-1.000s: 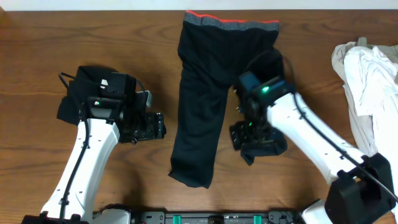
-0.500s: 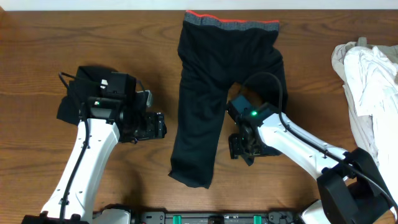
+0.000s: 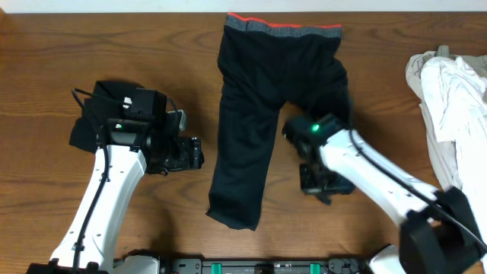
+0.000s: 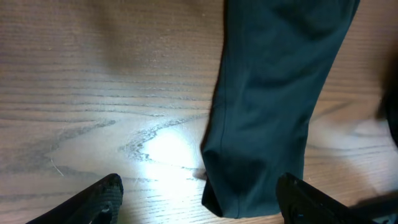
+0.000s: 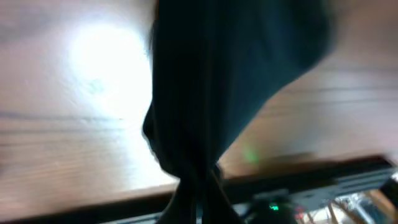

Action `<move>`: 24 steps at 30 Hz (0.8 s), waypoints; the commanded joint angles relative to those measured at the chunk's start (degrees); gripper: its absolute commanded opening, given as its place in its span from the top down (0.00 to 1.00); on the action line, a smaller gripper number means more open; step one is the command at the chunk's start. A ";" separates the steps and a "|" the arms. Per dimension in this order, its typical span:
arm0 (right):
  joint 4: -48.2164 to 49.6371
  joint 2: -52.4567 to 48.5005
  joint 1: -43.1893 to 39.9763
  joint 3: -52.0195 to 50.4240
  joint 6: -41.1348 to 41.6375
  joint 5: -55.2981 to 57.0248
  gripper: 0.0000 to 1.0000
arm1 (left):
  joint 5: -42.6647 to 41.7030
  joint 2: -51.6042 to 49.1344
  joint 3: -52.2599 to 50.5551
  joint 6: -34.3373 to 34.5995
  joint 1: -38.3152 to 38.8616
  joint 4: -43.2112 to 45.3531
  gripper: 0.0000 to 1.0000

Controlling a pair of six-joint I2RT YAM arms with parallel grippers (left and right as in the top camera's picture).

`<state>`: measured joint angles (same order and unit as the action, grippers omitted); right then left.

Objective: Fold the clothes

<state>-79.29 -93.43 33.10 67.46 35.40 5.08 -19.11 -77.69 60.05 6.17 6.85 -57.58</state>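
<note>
At your far left a small black garment with a white tag lies on the wooden surface, partly under the left arm. Your left tool sits just beside the trousers, its fingers spread wide with nothing between them. Its wrist view looks down on one leg's hem, which lies flat on the wood. The trousers lie in the middle of the surface. Their grey waistband, with its red-orange edge, is at the far side, and the left leg stretches straight toward you. Your right tool is pressed together on the other leg. The right wrist view is blurred but shows black cloth gathered into a narrow bunch at the pinch. At far right a heap of pale cloth sits well apart from the trousers.
</note>
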 commanded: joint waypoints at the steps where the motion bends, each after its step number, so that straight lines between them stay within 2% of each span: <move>1: -6.05 4.74 -1.60 10.60 -2.08 7.56 0.99 | -0.15 0.22 0.07 -0.09 0.09 0.15 0.19; 7: -15.96 5.86 -2.84 21.53 -7.37 6.86 0.99 | -0.15 0.22 0.07 -0.07 0.09 0.33 0.18; 9: -18.03 5.86 -2.82 22.16 -8.02 6.14 0.99 | -0.15 0.22 0.07 -0.07 0.09 0.31 0.18; 12: -18.01 5.95 -2.64 21.99 -13.90 -1.57 0.99 | -0.15 0.22 0.07 -0.07 0.09 0.33 0.17; 16: -17.90 5.95 -1.66 21.99 -17.05 -4.28 0.92 | -0.15 0.22 0.07 -0.07 0.09 0.52 0.14; 19: -15.54 5.95 -1.79 21.99 -16.63 -4.26 0.76 | -0.15 0.22 0.07 -0.07 0.09 0.70 0.14; 21: -12.55 5.95 -2.73 21.99 -14.84 -4.26 0.55 | -0.17 0.22 0.07 -0.07 0.09 0.70 0.14; 22: -10.78 5.95 -3.63 21.99 -13.94 -4.31 0.41 | -0.17 0.22 0.07 -0.07 0.09 0.70 0.13; 24: -7.50 5.95 -6.19 21.97 -13.07 -4.37 0.31 | -0.17 0.22 0.07 -0.07 0.09 0.70 0.13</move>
<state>-88.36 -87.50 30.04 88.88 20.80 0.86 -19.14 -77.69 60.05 6.17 6.85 -56.77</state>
